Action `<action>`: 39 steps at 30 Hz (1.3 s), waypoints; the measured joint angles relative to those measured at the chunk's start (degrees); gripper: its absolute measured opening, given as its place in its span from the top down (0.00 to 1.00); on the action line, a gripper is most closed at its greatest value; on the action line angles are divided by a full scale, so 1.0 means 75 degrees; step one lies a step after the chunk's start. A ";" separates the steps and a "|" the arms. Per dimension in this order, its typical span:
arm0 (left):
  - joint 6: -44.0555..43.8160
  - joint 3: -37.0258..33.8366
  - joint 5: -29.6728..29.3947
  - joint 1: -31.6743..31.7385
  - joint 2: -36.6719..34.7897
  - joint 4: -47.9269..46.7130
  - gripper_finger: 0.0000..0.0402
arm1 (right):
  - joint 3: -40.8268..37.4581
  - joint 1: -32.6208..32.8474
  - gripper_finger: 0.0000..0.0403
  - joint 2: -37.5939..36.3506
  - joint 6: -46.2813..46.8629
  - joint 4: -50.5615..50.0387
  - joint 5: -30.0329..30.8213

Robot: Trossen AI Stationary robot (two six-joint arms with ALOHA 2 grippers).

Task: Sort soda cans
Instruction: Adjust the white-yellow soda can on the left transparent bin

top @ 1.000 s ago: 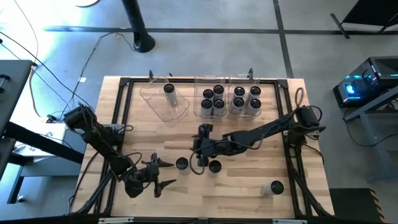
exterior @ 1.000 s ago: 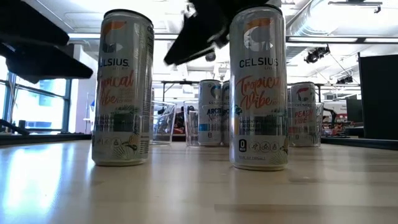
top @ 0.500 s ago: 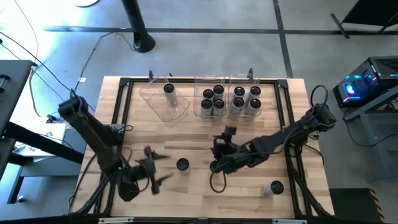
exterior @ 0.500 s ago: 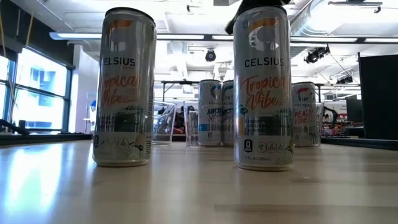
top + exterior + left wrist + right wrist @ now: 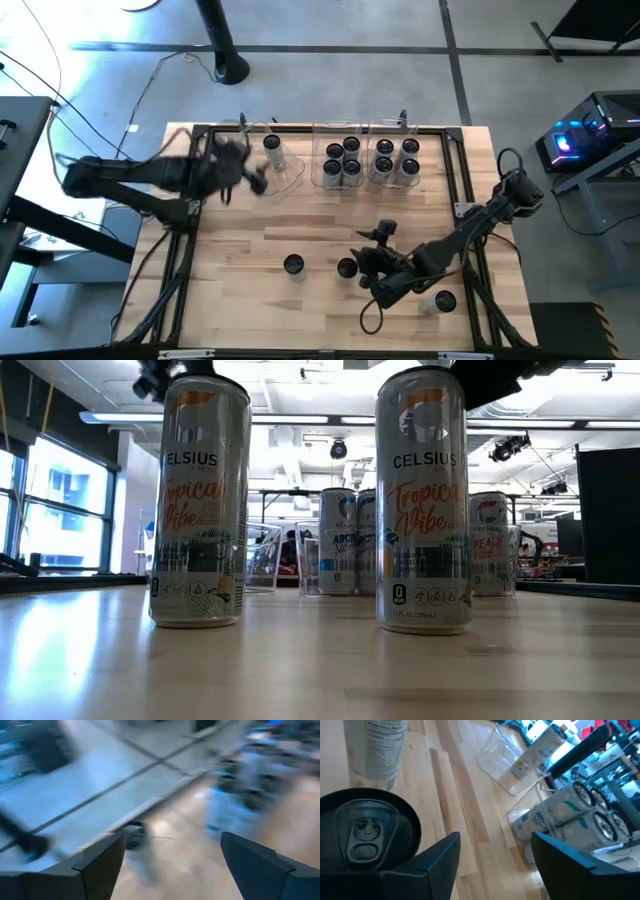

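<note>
**Inspector:** Right gripper [image 5: 372, 272] stood open and empty, just beside the slim silver-white aluminium soda can [image 5: 346, 268] with a dark round top; a second can [image 5: 293, 264] stood beyond it.

**Clerk:** And the left gripper [image 5: 243, 172]?

**Inspector:** Open, holding nothing, by the clear rectangular plastic bin [image 5: 268, 165].

**Clerk:** Handling?

**Inspector:** Judged rigid, smooth, likely slippery, tall and tippable; grip mid-body across the wall
</note>
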 joint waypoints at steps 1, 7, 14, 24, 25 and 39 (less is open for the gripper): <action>0.0179 0.0000 0.0107 0.0475 -0.0017 0.0000 0.20 | -0.0001 0.0032 0.41 0.0000 -0.0031 0.0016 0.0062; 0.0819 -0.0006 0.2833 0.3036 0.0402 0.0392 0.20 | -0.0004 0.0084 0.41 0.0000 -0.0027 0.0060 0.0179; 0.1289 -0.0006 0.4124 0.4398 0.1734 0.0868 0.20 | -0.0007 0.0087 0.41 0.0000 0.0146 0.0090 0.0175; 0.1417 -0.0009 0.4162 0.4630 0.3064 0.1244 0.20 | -0.0007 0.0089 0.41 0.0000 0.0213 0.0088 0.0163; 0.1424 -0.0009 0.4166 0.4630 0.3132 0.1337 0.20 | -0.0007 0.0089 0.41 0.0000 0.0214 0.0090 0.0162; 0.2026 -0.0009 0.4556 0.4495 0.3301 0.1410 0.40 | -0.0007 0.0089 0.41 0.0000 0.0217 0.0143 0.0159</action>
